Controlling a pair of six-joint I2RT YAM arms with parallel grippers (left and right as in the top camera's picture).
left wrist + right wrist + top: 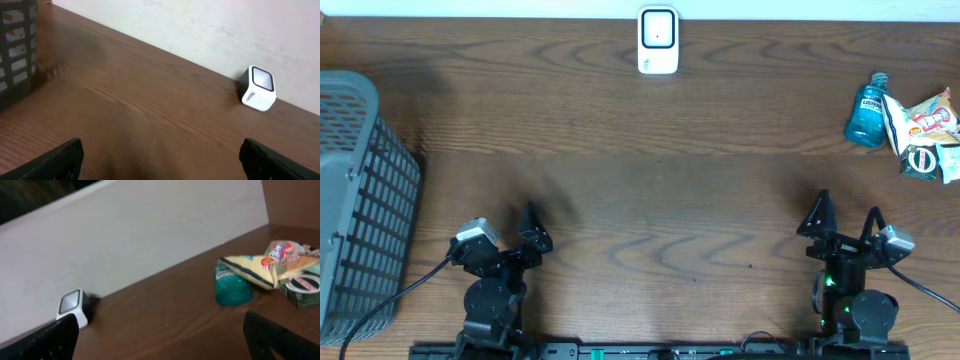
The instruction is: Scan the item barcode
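A white barcode scanner [658,40] stands at the table's far edge by the wall; it also shows in the left wrist view as the scanner [257,88] and in the right wrist view as the scanner [74,307]. The items lie at the far right: a teal bottle [867,112] [232,287], a yellow snack bag [920,120] [265,267] and a green packet [928,160] [300,285]. My left gripper [507,235] [160,150] hangs open near the front edge with nothing between its fingers. My right gripper [847,222] [161,325] is open and empty too, well short of the items.
A grey slatted basket [360,200] [17,50] stands at the left edge of the brown wooden table [650,190]. Both arm bases sit along the front edge, with cables trailing outward.
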